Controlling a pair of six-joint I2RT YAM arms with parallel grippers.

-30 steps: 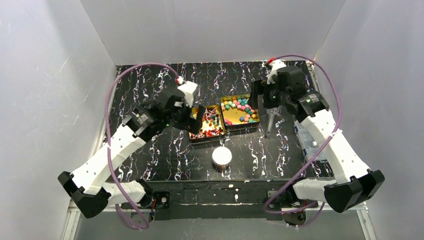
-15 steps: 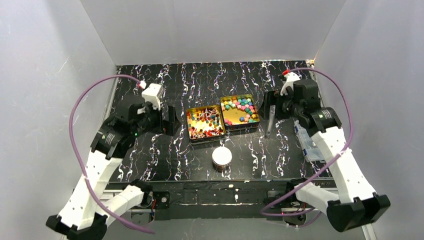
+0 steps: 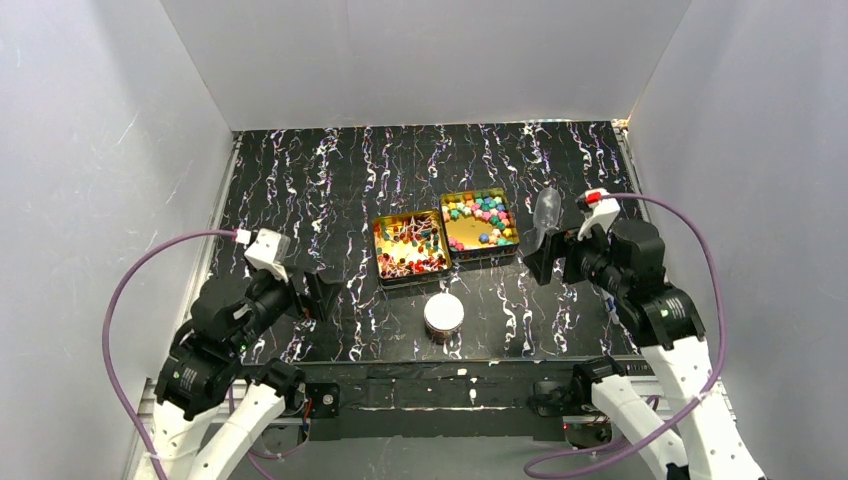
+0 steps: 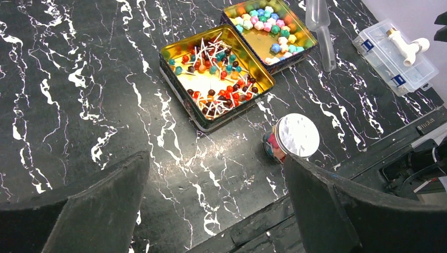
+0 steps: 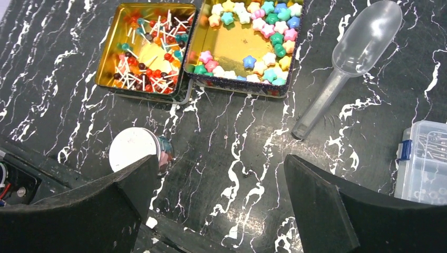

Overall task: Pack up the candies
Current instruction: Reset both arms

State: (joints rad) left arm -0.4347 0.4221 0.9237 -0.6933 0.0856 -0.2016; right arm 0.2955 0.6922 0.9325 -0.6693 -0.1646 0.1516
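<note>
The candies lie in two open gold tins at mid-table. Small round ones on white sticks (image 4: 216, 79) (image 5: 147, 52) fill the left tin (image 3: 384, 232). Pastel star-shaped lumps (image 5: 253, 31) (image 4: 269, 23) sit in the right tin (image 5: 232, 50) (image 3: 462, 232). My left gripper (image 4: 216, 161) (image 3: 305, 295) hangs open and empty over the near-left table, well short of the tins. On the right, level with the tins' front edge, my right gripper (image 5: 220, 158) (image 3: 550, 265) is also open and holds nothing.
A small clear jar with a white lid (image 3: 443, 314) (image 4: 295, 136) (image 5: 134, 149) stands in front of the tins. A clear plastic scoop (image 5: 348, 63) (image 4: 321, 26) lies right of the star tin. A clear compartment box (image 5: 424, 158) (image 4: 395, 55) sits at the table's right edge.
Both arms have pulled back from the tins toward the near edge, the left one down to the near left. Both grippers stayed open. The tins, jar and scoop have not moved.
</note>
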